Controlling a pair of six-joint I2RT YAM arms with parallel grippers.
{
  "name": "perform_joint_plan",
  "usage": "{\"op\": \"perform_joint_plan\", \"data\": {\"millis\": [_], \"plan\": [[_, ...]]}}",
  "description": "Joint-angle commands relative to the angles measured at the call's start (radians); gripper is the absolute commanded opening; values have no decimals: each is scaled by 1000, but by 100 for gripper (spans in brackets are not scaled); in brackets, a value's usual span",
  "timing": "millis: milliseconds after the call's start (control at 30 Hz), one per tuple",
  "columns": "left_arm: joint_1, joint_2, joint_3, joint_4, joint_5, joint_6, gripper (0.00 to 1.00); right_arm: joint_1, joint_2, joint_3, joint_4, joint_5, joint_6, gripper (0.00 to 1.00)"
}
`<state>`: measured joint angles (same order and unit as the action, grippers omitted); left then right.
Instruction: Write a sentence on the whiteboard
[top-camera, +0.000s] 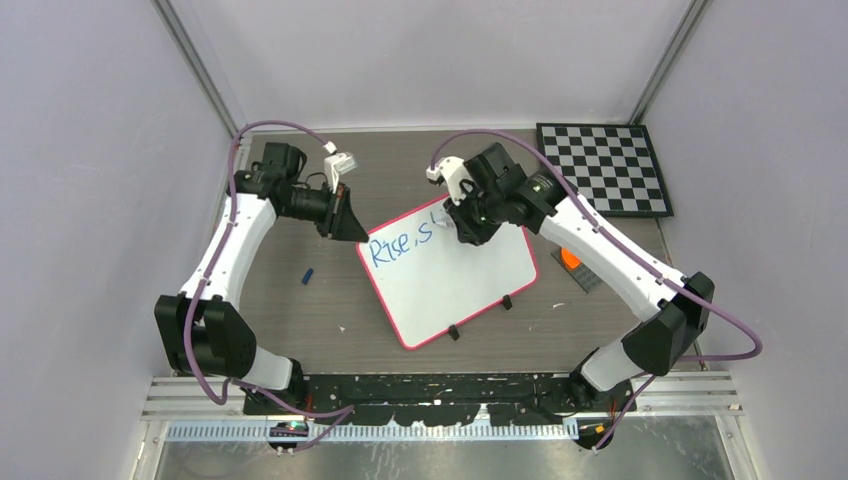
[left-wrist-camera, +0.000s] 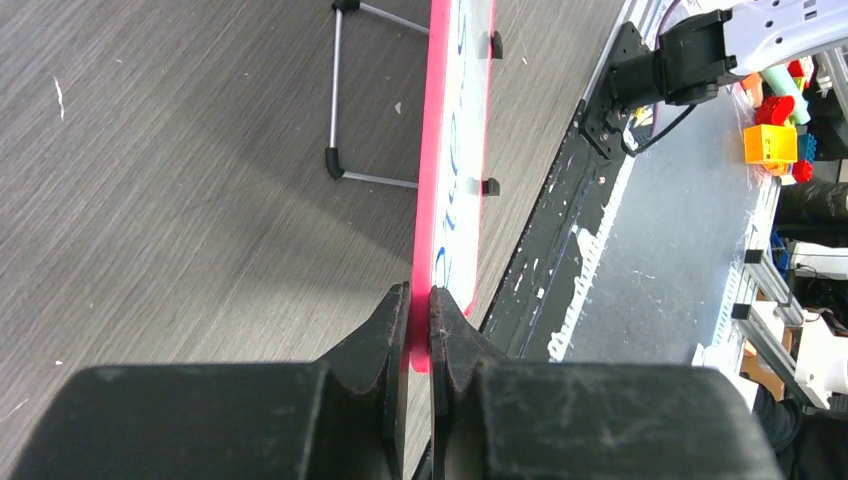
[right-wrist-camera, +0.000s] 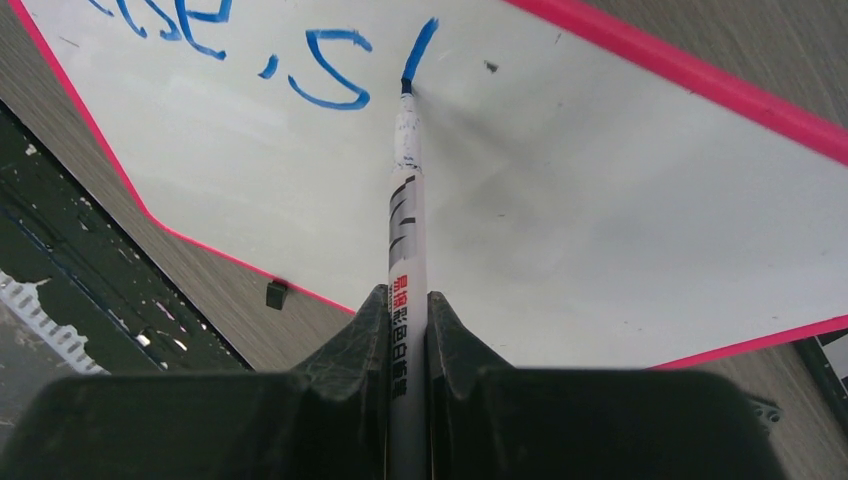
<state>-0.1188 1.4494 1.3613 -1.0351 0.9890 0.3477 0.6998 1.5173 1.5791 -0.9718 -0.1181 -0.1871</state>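
The whiteboard (top-camera: 460, 285), white with a pink rim, lies tilted on the dark table. Blue writing (top-camera: 395, 247) on it reads "Rise, s" plus one fresh stroke. My left gripper (top-camera: 352, 228) is shut on the board's left corner; in the left wrist view its jaws (left-wrist-camera: 420, 300) clamp the pink rim (left-wrist-camera: 432, 150). My right gripper (top-camera: 468, 228) is shut on a white marker (right-wrist-camera: 407, 240), whose blue tip touches the board (right-wrist-camera: 560, 220) at the foot of the stroke (right-wrist-camera: 420, 45) right of the "s".
A black-and-white checkerboard (top-camera: 603, 168) lies at the back right. A small blue cap (top-camera: 308, 275) lies left of the board. An orange object (top-camera: 570, 258) sits just right of it. Two black clips (top-camera: 480, 318) sit on the board's near edge.
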Motion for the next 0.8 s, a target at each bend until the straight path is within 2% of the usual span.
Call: {"op": "perform_joint_plan", "data": {"millis": [0, 267, 767], "plan": [[-24, 12, 3, -31, 2, 9, 0, 4, -40, -54, 29, 11, 12, 0], [-24, 12, 1, -29, 2, 10, 0, 23, -71, -121, 38, -7, 32, 0], [-24, 10, 3, -34, 2, 18, 0, 10, -19, 8, 35, 67, -2, 0]]}}
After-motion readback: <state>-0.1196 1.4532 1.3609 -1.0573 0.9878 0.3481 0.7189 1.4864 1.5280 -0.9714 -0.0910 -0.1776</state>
